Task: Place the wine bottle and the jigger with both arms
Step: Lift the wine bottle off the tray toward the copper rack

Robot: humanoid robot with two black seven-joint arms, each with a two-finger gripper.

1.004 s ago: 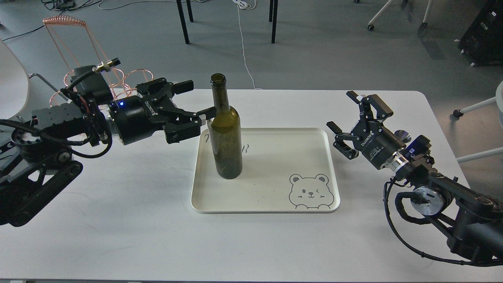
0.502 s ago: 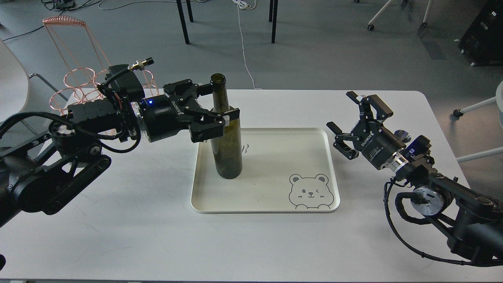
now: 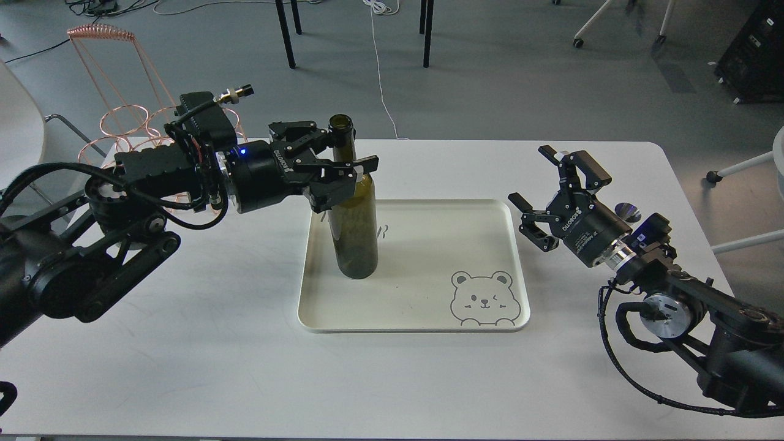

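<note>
Upright bottle (image 3: 353, 214) at tray (image 3: 429, 321) left of centre, neck clamped between the fingers of left gripper (image 3: 343, 156). Right gripper (image 3: 548, 187) wide, empty; jigger (image 3: 627, 212) just behind it.

Grey floor (image 3: 502, 79), white table (image 3: 184, 367)
</note>
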